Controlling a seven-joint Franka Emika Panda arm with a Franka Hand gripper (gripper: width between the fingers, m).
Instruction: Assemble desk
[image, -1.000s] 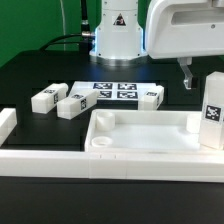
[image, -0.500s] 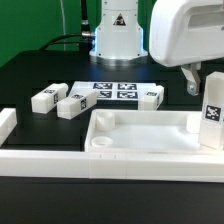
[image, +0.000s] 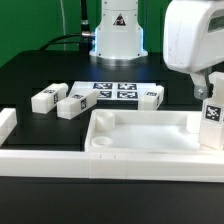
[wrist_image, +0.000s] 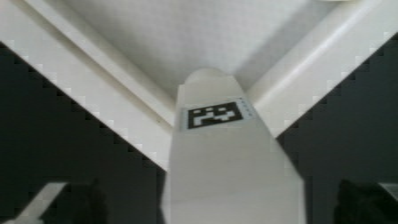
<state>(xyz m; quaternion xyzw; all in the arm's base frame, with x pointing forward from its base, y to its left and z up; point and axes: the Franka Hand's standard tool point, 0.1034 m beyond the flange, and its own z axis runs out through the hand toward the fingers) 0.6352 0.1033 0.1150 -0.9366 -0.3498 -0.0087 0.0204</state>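
The white desk panel (image: 140, 132) lies rim up at the front, with round corner sockets. One tagged white leg (image: 212, 115) stands upright at its corner on the exterior view's right. My gripper (image: 205, 86) is open just above and around this leg's top. In the wrist view the leg (wrist_image: 215, 120) runs between my two fingertips (wrist_image: 54, 205), with a dark gap on each side, and the panel's rim (wrist_image: 80, 60) lies beyond. Three more tagged legs lie on the black table: two (image: 45, 97) (image: 72, 103) on the exterior view's left and one (image: 150, 96) behind the panel.
The marker board (image: 112, 89) lies flat behind the panel, before the arm's base (image: 117, 40). A long low white border bar (image: 100, 165) runs along the front, and another (image: 7, 122) stands at the exterior view's left.
My gripper has turned in place and still hangs over the upright leg. The legs and the panel have not moved.
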